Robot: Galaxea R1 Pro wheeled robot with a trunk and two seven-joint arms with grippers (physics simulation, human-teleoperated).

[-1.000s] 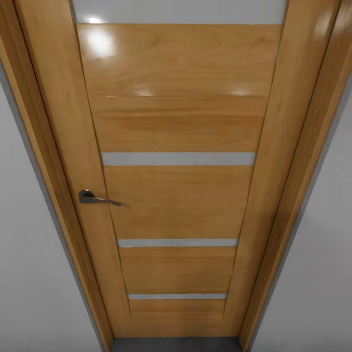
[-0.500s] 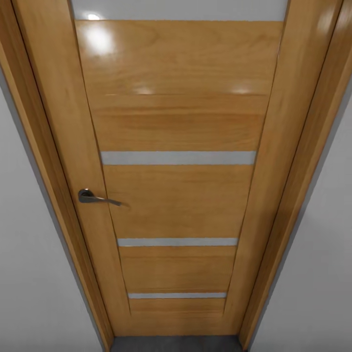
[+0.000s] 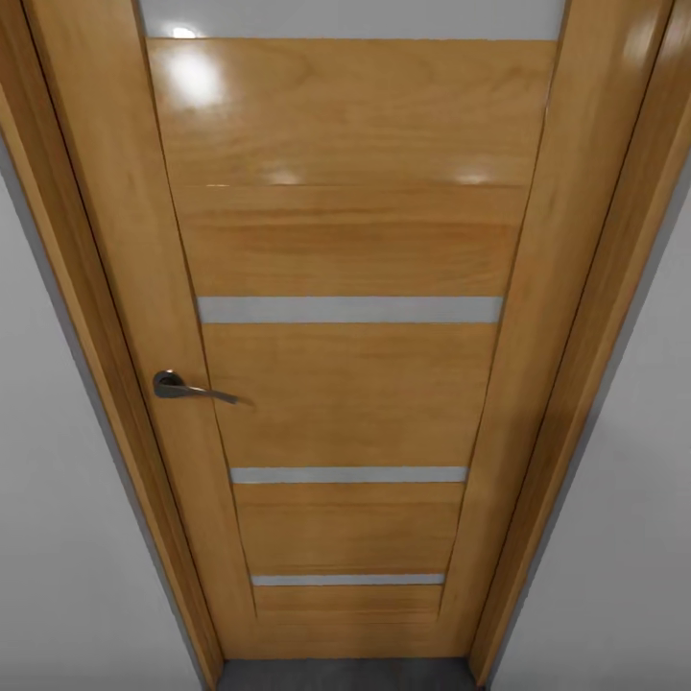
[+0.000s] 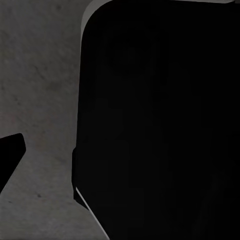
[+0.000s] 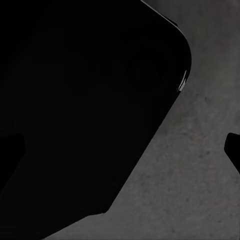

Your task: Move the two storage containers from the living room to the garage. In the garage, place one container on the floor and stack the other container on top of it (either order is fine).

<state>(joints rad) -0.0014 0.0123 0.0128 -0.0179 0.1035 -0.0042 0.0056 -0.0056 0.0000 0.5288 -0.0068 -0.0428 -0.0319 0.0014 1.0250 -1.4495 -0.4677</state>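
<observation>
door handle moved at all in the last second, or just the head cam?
No. The door handle keeps its place on the oak door, same offset from the frosted strip; the whole view shifted slightly, so the camera moved.

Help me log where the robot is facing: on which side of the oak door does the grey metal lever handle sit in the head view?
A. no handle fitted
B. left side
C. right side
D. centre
B: the grey metal lever handle is mounted on the left stile of the oak door.

There was one oak door [image 3: 350, 384], closed, with four frosted strips across it and one metal lever handle [image 3: 190, 388]; one strip of grey floor [image 3: 345, 676] lay below
</observation>
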